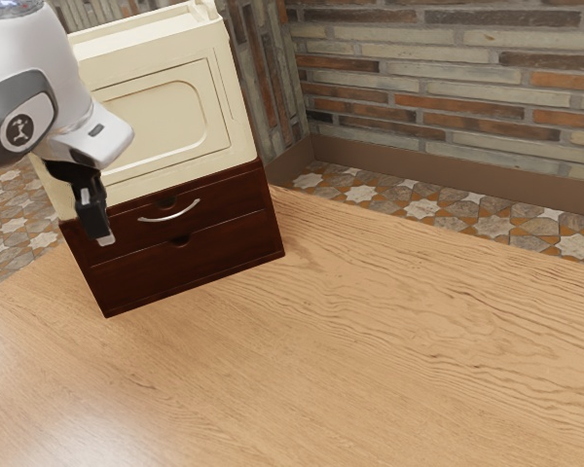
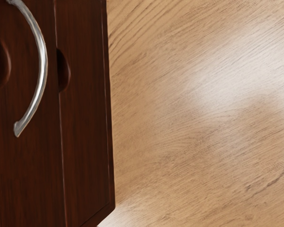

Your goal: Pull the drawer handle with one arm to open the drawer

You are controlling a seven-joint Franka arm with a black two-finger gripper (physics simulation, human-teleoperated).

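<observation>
Drawer unit [image 1: 263, 233] of dark reddish-brown wood, standing on a light wood-grained surface [image 1: 389, 341] beneath a cream cabinet body [image 1: 241, 126] with a framed, round-cornered panel [image 1: 161, 117]. Two drawer fronts are stacked one above the other. A curved, silvery handle [image 1: 172, 217] is mounted on the upper drawer front [image 1: 236, 197], just below a rounded notch [image 1: 165, 202]; a similar notch is cut at the top edge of the lower drawer front [image 1: 200, 261]. The upper drawer front is seen closed, roughly level with the lower one.

A black gripper [image 1: 105, 239] is carried by the white robot arm [image 1: 88, 136] and is pointed downward. It is seen against the unit's front, toward the exterior view's left of the handle and apart from it. Whether the gripper is open or closed cannot be told from the pictures.

In the wrist view, the handle is shown as a smooth metal arc, bowed toward the lower drawer front and attached to the upper one; nothing is seen touching it. Bare grain of the surface is shown beside the unit. Behind the surface, a patterned tile floor [image 1: 419, 207], a brown baseboard [image 1: 419, 178] and a wall of narrow, multicoloured bricks [image 1: 438, 97] are seen.
</observation>
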